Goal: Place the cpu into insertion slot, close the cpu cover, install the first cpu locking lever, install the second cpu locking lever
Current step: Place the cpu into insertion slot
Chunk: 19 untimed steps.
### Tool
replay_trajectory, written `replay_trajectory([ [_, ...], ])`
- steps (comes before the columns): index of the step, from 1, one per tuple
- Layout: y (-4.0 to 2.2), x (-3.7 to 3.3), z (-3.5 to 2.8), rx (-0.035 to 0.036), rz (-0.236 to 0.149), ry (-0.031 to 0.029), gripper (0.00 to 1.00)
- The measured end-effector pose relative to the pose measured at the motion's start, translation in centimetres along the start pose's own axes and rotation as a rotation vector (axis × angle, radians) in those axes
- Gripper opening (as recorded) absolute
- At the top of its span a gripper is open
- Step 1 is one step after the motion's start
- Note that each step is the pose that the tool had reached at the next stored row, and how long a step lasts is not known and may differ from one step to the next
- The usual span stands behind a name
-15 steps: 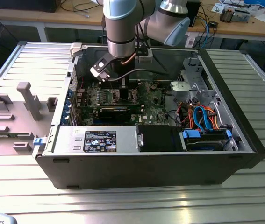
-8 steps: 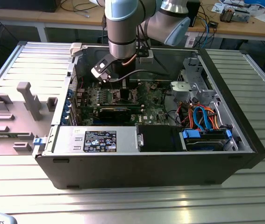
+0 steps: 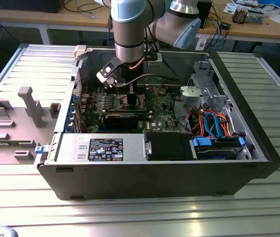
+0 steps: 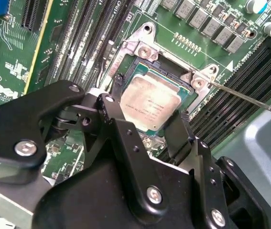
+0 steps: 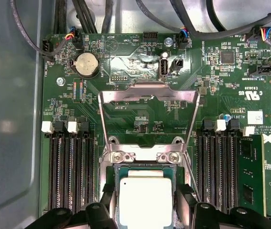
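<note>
Silvery-tan and flat, the cpu (image 5: 146, 202) is seen lying square in the insertion slot (image 5: 146, 151). It is flanked on two opposite sides by the gripper (image 4: 152, 101), which is part open around it from above. The cpu cover (image 5: 149, 94) is tipped up off the slot, hinged at the slot's edge just beyond the cpu.

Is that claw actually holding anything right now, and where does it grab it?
The gripper appears to hold nothing, its two fingers standing open beside opposite edges of the cpu, right at the insertion slot; the cpu cover stands open.
</note>
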<state>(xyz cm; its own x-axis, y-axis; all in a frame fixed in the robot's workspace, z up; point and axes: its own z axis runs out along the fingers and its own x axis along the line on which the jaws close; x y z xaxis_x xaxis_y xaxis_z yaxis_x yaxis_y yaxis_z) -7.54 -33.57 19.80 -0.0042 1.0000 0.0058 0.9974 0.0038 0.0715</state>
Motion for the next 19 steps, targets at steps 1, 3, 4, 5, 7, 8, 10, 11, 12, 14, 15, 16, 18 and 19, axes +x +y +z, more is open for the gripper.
replay_trajectory([
  [1, 0.0, 0.0, 0.0, 0.0, 0.0, 0.0, 0.62],
  [3, 0.0, 0.0, -0.05, 0.0, 0.0, -0.0001, 0.62],
  [4, 0.02, 0.0, -0.29, -0.0001, 0.0, 0.0002, 0.62],
  [5, 0.05, 0.0, -0.75, -0.0001, 0.0, 0.0001, 0.62],
  [7, 0.09, 0.02, -1.36, -0.0001, 0.0, -0.0001, 0.62],
  [8, 0.1, 0.06, -1.38, -0.0002, 0.0, 0.0004, 0.62],
  [10, 0.1, 0.23, -1.39, 0.0, 0.0, 0.0014, 0.6],
  [11, 0.1, 0.24, -1.38, -0.0001, 0.0, 0.0014, 0.54],
  [12, 0.1, 0.24, -1.38, 0.0, 0.0, 0.0011, 0.47],
  [14, 0.1, 0.23, -1.38, 0.0, 0.0, 0.0003, 0.35],
  [15, 0.1, 0.18, -1.36, -0.0002, 0.0, 0.0002, 0.29],
  [16, 0.09, 0.15, -1.27, -0.0001, 0.0, 0.0002, 0.23],
  [18, 0.08, 0.1, -1.07, 0.0008, 0.0, 0.0001, 0.11],
  [19, 0.07, 0.07, -1.0, 0.0014, -0.001, -0.0001, 0.11],
])
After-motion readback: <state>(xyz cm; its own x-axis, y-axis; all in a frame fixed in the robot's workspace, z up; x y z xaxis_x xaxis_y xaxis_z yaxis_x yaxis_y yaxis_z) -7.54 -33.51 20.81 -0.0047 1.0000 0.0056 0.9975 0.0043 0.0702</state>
